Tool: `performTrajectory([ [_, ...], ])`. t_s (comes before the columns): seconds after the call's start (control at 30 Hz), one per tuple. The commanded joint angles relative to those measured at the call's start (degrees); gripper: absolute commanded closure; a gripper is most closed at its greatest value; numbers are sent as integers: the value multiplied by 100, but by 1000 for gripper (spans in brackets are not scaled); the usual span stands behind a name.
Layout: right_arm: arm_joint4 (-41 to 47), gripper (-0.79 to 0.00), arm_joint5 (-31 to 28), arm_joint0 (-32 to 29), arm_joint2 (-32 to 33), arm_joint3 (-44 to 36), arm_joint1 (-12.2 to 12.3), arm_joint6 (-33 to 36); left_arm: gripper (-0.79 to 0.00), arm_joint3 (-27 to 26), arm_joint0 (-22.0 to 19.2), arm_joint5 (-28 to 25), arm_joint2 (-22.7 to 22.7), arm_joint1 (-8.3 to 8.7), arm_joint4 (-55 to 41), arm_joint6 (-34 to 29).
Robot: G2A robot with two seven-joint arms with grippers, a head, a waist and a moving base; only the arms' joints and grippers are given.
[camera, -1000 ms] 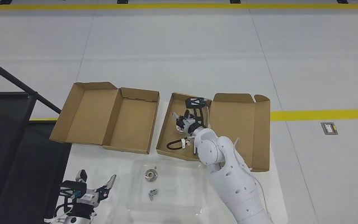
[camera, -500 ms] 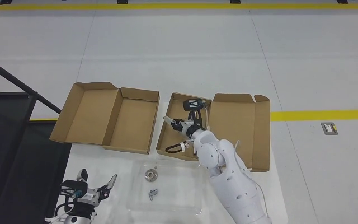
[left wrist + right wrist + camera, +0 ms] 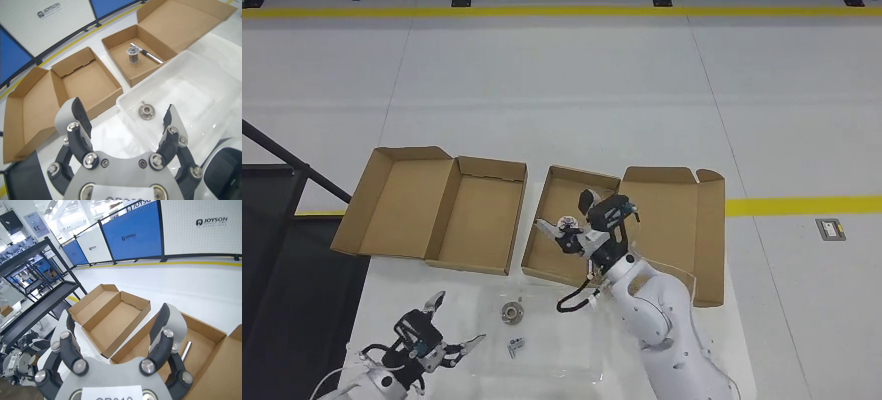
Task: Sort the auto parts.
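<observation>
Auto parts (image 3: 145,112): two are lying in box (image 3: 147,70), two waiting in tray (image 3: 121,97) at 6 o'clock; left gripper (image 3: 122,103), right gripper (image 3: 116,310) gaping empty.

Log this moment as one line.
left gripper open, at tray edge near flange | right gripper open, over right box | rod, cylinder inside

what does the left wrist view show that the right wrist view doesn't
Left wrist view: the open left end effector facing a clear tray that holds a round flanged part, and a cylindrical part standing in the second box. Right wrist view: the open right end effector, a black shelf rack and blue partition panels. Shared: the empty box, the second box, and the metal rod lying in it.
</observation>
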Motion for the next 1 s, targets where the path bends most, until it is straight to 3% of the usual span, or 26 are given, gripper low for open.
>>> performTrajectory([
  [0.0,-131,-785,-206,-216,115,-267,56,-27,-785,-95,-129,-519,40,46,263,-83],
  [0.17,-669,-785,-599,-538,194,-776,158,290,-785,-437,-372,-1257,333,132,1028,-414],
  [0.6,-630,-785,-587,-560,189,-804,160,225,-785,-391,-351,-1355,477,139,1096,-476],
  [0.8,-599,-785,-1319,-592,183,-1013,249,-213,-785,-260,-931,-1962,777,207,1519,-981],
  [0.97,-640,-785,-1847,-773,281,-1337,350,-227,-785,134,-1498,-2012,1289,347,1565,-1228],
])
